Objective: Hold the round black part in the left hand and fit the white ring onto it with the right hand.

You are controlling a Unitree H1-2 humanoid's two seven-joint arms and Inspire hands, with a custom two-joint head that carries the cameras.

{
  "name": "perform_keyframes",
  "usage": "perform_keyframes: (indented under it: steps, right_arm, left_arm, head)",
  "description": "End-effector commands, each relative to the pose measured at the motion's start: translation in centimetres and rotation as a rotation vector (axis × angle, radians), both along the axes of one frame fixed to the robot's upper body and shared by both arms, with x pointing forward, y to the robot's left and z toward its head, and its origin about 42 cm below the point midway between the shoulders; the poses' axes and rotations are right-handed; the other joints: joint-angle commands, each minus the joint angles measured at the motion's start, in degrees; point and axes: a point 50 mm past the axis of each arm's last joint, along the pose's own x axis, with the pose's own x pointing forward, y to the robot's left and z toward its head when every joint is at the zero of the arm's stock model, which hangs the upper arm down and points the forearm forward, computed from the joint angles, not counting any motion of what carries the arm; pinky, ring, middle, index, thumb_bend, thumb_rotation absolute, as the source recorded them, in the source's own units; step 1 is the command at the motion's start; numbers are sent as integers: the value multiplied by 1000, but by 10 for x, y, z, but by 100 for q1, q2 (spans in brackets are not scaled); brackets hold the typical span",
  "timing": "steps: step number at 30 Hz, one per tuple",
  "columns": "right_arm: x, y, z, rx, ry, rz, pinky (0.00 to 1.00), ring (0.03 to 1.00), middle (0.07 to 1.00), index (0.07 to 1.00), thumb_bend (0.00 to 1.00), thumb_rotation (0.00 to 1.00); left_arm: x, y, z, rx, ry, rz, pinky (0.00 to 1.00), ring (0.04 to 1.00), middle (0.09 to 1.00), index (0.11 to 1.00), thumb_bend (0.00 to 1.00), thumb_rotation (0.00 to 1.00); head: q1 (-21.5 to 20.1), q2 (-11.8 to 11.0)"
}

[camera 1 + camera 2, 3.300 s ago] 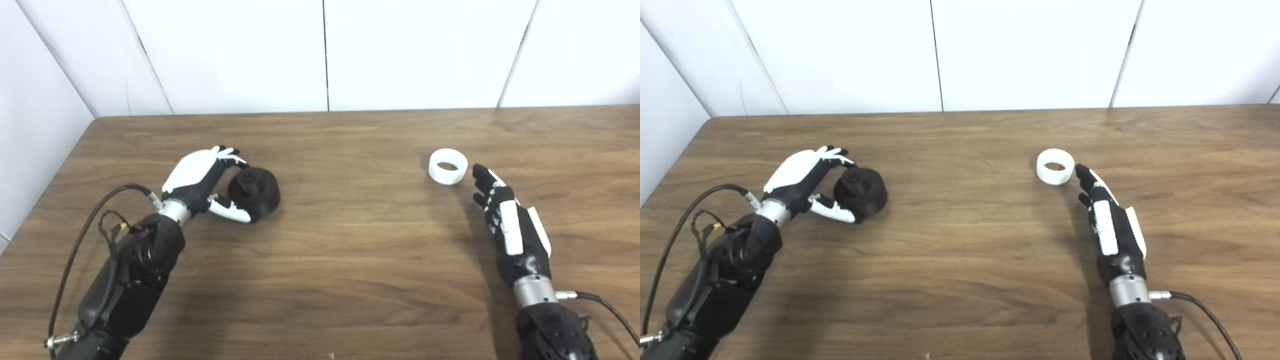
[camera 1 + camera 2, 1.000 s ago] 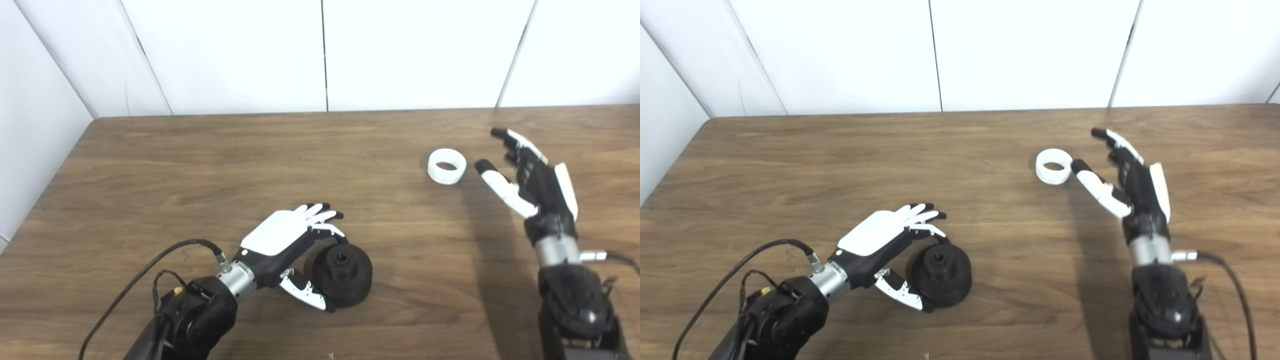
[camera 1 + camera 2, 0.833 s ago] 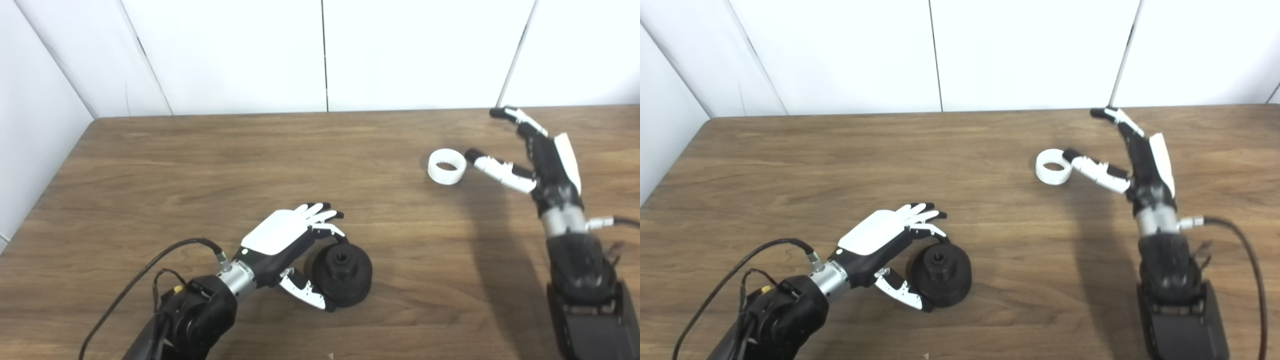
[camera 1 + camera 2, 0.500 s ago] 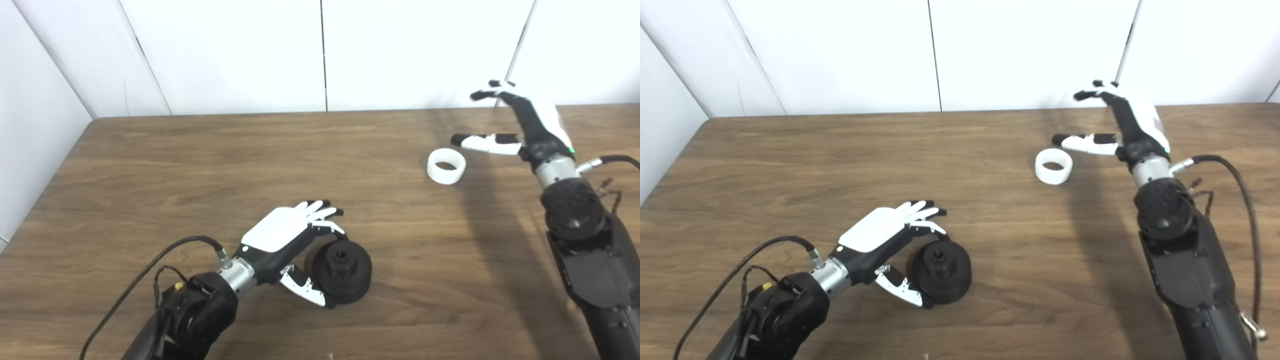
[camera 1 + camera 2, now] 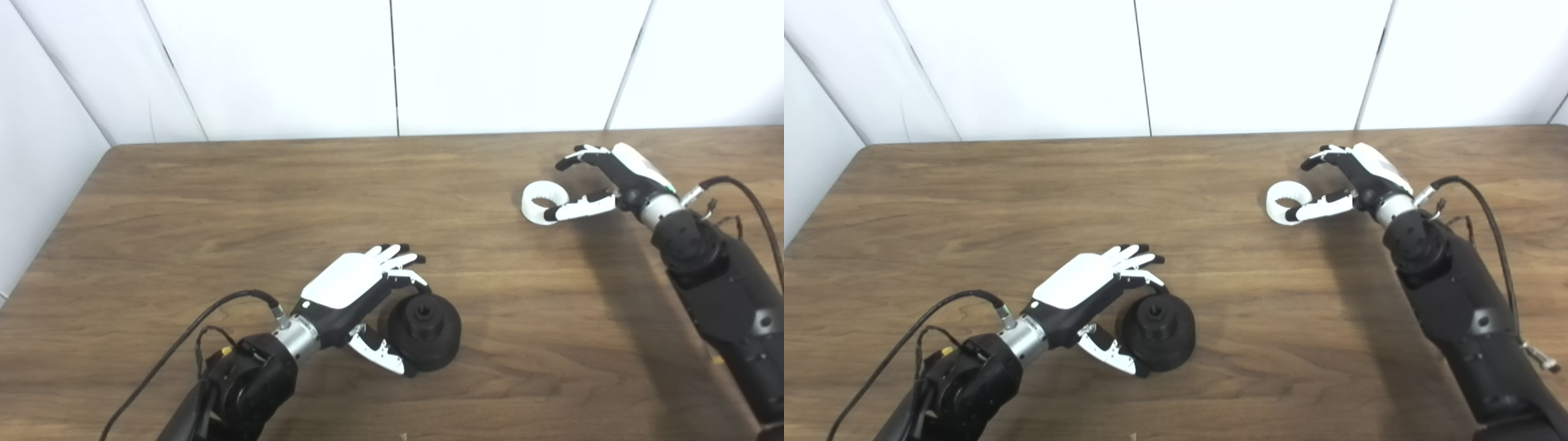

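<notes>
Left eye view: black part (image 5: 425, 331) lying on the wooden table (image 5: 245, 202), left hand (image 5: 358, 300) cupped on it, thumb below, fingers above. Right eye view: white ring (image 5: 1287, 204) far right on the table, right hand (image 5: 1353, 177) spread apart, thumb tip at the ring's near rim, nothing gripped.
</notes>
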Motion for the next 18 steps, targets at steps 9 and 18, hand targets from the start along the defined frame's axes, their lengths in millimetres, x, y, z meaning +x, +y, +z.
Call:
perform_keyframes:
  steps: [9, 18]
  right_arm:
    - [11, 2, 34, -62, -40, 57, 987, 1000, 950, 756, 1000, 399]
    - [10, 9, 28, -71, -27, 80, 997, 1000, 946, 761, 991, 395]
  left_arm:
    - [8, -1, 11, -16, -57, -4, 1000, 1000, 946, 632, 834, 342]
    - [8, -1, 11, -24, -52, 6, 1000, 1000, 949, 631, 838, 319]
  head:
    - [-3, 2]
    - [-10, 14]
